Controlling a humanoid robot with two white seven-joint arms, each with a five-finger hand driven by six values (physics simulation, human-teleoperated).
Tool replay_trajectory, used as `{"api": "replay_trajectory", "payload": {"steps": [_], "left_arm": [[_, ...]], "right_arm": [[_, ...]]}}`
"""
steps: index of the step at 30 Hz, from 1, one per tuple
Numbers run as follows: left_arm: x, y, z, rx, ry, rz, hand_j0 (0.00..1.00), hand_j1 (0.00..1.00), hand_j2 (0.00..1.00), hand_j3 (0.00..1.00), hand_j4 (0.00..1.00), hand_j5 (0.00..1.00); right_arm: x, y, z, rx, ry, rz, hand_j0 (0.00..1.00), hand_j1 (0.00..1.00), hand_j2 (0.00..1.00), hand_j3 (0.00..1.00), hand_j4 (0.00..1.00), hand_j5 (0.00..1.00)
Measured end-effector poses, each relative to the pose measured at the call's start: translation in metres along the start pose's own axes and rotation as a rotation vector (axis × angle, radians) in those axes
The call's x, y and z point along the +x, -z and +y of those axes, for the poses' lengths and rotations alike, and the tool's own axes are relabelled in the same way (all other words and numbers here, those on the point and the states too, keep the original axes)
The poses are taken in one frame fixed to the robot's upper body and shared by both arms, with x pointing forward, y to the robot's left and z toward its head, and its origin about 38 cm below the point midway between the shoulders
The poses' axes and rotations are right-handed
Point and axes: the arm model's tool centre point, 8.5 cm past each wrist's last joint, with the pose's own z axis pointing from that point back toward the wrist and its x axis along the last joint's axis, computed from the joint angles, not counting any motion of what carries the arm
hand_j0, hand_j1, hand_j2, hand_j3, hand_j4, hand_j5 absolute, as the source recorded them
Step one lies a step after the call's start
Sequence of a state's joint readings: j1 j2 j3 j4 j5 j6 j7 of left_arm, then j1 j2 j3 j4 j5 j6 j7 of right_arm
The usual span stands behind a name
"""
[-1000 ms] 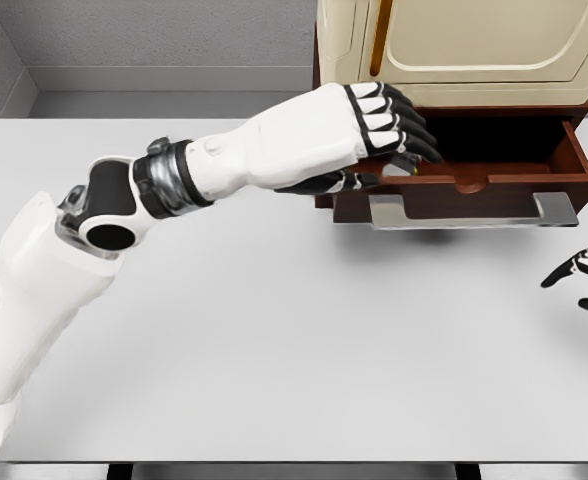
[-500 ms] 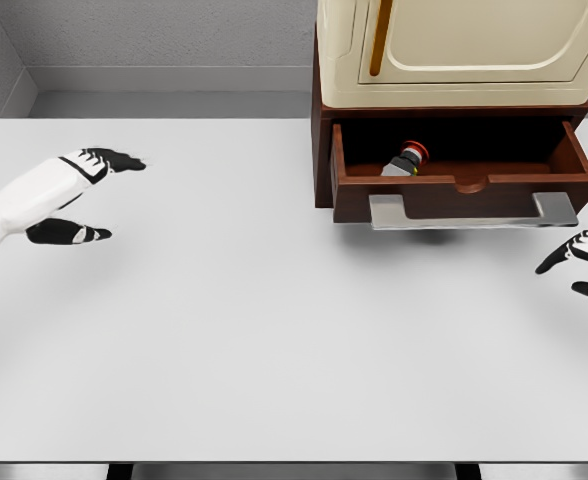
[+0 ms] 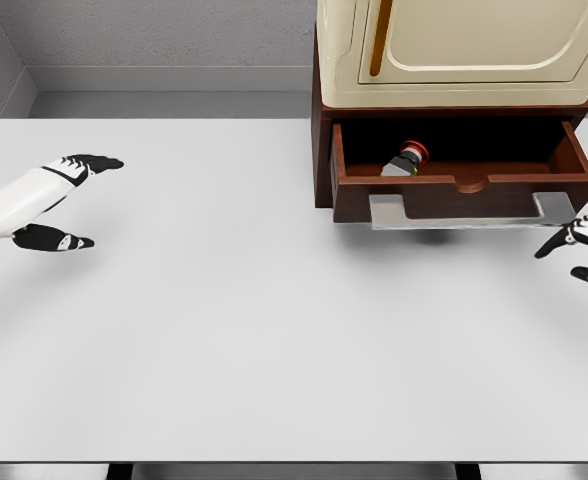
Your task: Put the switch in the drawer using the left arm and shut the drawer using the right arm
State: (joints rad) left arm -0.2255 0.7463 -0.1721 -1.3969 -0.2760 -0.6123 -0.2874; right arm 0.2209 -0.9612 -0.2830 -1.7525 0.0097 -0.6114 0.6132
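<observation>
Red-capped switch [image 3: 406, 159] lies inside the open drawer [image 3: 464, 186]; closing remains. Left hand [image 3: 44, 200], fingers spread, sits far left of it; right hand [image 3: 586, 250], fingers spread, hovers by its handle [image 3: 469, 211].

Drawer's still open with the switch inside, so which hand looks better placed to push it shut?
Right. The right hand hovers open just beside the drawer handle's right end, while the left hand sits far across the table. The switch already lies inside.
</observation>
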Motion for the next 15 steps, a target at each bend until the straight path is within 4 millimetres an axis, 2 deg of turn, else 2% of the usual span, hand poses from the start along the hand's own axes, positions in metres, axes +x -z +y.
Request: {"api": "replay_trajectory", "payload": {"steps": [12, 15], "left_arm": [[-0.001, 0.000, -0.001, 0.001, -0.004, 0.002, 1.00, 1.00, 1.00, 1.00, 1.00, 1.00], [-0.001, -0.001, 0.000, 0.002, -0.003, 0.003, 1.00, 1.00, 1.00, 1.00, 1.00, 1.00]], "right_arm": [[-0.002, 0.006, -0.014, -0.013, -0.031, -0.008, 0.64, 0.64, 0.64, 0.64, 0.64, 0.64], [-0.005, 0.008, -0.014, -0.033, 0.033, -0.002, 0.64, 0.64, 0.64, 0.64, 0.64, 0.64]]}}
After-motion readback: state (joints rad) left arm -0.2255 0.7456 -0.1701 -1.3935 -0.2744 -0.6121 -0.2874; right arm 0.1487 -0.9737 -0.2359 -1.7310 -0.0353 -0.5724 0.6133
